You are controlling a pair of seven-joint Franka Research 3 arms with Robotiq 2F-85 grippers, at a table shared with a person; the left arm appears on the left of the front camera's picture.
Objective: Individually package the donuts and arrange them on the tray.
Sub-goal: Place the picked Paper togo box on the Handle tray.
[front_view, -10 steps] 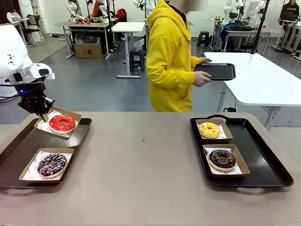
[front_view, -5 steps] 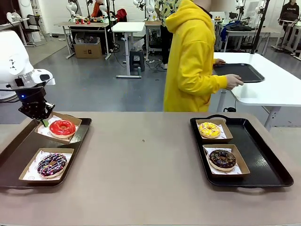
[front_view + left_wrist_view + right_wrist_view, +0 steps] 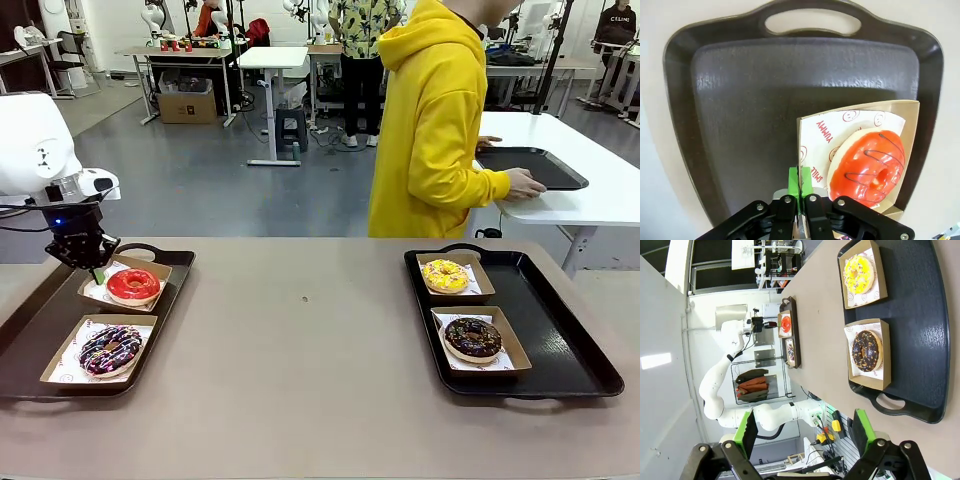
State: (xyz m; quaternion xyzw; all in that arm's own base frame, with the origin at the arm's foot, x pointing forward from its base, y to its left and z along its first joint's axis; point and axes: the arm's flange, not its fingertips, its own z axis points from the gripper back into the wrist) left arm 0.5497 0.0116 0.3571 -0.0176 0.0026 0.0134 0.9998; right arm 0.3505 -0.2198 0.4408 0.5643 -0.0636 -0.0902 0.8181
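Front view shows the tan surface (image 3: 300,380) carrying two dark trays. On the left tray (image 3: 30,330) sit two paper-lined cardboard boxes: the far box (image 3: 150,268) holds the red-glazed donut (image 3: 133,285), and the near box (image 3: 62,362) holds the dark donut with pink-white drizzle (image 3: 110,349). The left end effector (image 3: 95,270) hangs at the far left corner of the far box, its green pads pressed together on the box's edge. Left wrist view confirms this: the two green pads (image 3: 794,181) are clamped on the corner of the box wall and its printed liner, with the red-glazed donut (image 3: 867,167) lying just beside them inside the box, which rests over the tray's right part. The tray's handle (image 3: 812,20) shows at the top of that picture.

On the right tray (image 3: 570,340) two more boxes lie one behind the other; the yellow-iced donut (image 3: 445,276) is in the far one and the chocolate donut with sprinkles (image 3: 473,338) in the near one. Right wrist view looks down on these same boxes from high above, and the right end effector (image 3: 805,432) hangs released, its fingers spread wide with nothing between them.

A person in a yellow hoodie (image 3: 430,130) stands beyond the surface, hands on another dark tray (image 3: 530,165) lying on a white side table (image 3: 590,200).
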